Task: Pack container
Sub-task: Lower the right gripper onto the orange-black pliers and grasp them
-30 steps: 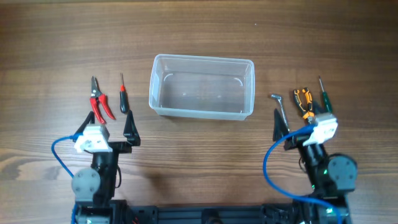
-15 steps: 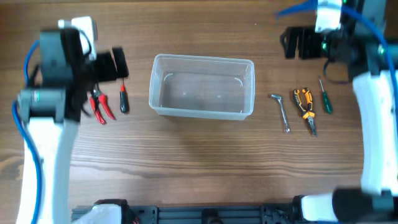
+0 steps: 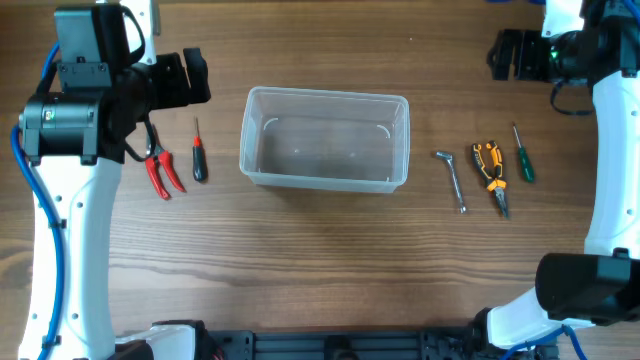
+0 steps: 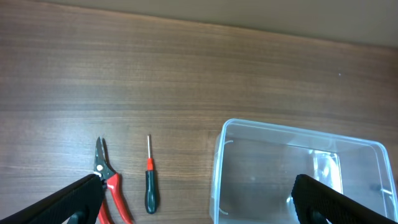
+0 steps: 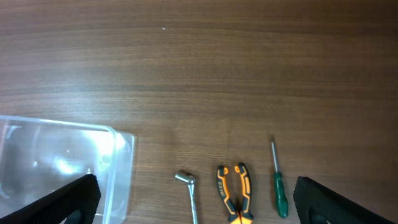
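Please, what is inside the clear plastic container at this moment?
The container holds nothing; through its clear floor only the wooden table shows. Nothing covers its inside.

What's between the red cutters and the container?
A small black-handled screwdriver, apart from both the cutters and the container; the overhead view shows it.

No words, no numbers, no brand names big enough to read in any view.
Clear container (image 3: 325,183): plain plastic, no label seen.
Orange pliers (image 5: 237,211): small dark marks on handles, too tiny to read as letters.
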Available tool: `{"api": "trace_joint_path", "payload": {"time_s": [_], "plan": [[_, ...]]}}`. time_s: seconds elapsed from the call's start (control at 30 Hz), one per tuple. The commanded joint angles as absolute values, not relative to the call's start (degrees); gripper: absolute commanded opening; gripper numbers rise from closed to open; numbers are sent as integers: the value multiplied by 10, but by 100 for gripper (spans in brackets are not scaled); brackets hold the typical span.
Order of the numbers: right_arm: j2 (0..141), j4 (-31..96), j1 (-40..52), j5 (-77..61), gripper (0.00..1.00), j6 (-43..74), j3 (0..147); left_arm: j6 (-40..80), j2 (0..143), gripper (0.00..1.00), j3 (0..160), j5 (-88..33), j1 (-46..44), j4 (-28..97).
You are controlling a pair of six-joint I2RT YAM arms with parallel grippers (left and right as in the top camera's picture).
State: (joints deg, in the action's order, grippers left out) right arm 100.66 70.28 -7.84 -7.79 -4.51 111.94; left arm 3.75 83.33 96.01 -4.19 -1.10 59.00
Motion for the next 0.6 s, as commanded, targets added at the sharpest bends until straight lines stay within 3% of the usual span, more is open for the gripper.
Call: {"api": "trace_joint_path", "payload": {"time_s": [0.0,0.2,0.57], "plan": [[1011,694,-79,-53,100,-60,1128,34,833,100,973,-35,-7,594],[1055,659,-79,-47,100,-68,1118,35,870,100,973,1,-7,624],[1238,719,-93,59,100,-75,1117,35,969,100,973,1,-7,675]]}}
